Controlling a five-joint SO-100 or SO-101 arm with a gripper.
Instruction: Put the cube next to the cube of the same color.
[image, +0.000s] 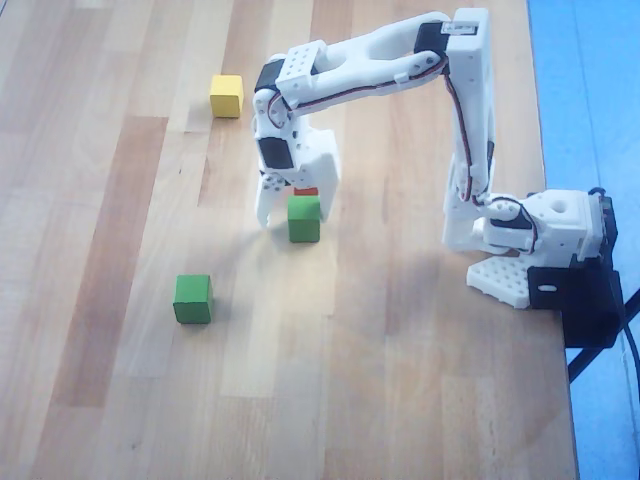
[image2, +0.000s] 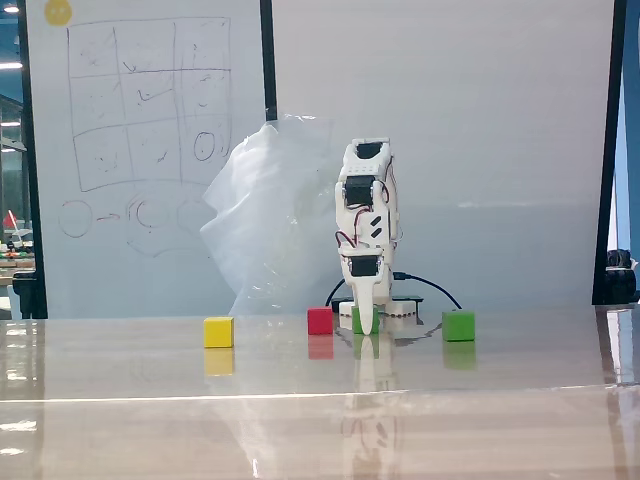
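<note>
A green cube (image: 304, 220) sits on the wooden table between my gripper's (image: 295, 212) fingers. The jaws are open around it, with a gap on the cube's left in the overhead view. In the fixed view this cube (image2: 355, 320) is partly hidden behind my lowered gripper (image2: 367, 322). The other green cube (image: 193, 299) lies apart, toward the lower left in the overhead view, and at the right in the fixed view (image2: 458, 325).
A red cube (image: 306, 190) sits just behind the gripper, mostly hidden from above, and shows in the fixed view (image2: 320, 320). A yellow cube (image: 227, 96) (image2: 218, 332) lies farther off. The arm's base (image: 540, 240) stands at the table's right edge.
</note>
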